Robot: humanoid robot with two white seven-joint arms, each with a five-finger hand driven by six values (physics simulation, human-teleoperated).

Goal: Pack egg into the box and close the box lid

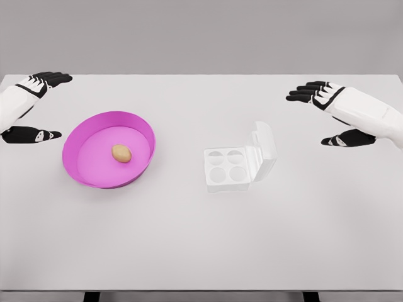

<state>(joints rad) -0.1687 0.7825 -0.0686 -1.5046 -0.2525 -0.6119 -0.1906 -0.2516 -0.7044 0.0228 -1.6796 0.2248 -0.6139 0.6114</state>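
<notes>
A tan egg [121,153] lies in the middle of a shallow magenta bowl [85,173] on the left half of the white table. Right of centre sits a white egg box [228,168] with several round cups, all without eggs; its lid [265,151] stands raised on the right side. My left hand [36,107] hovers at the far left, up and left of the bowl, fingers spread, holding nothing. My right hand [324,114] hovers at the far right, beyond the box lid, also spread and holding nothing.
The white table [201,245] fills the view, with its front edge near the bottom of the picture and its far edge against a grey wall. Only the bowl and the box stand on it.
</notes>
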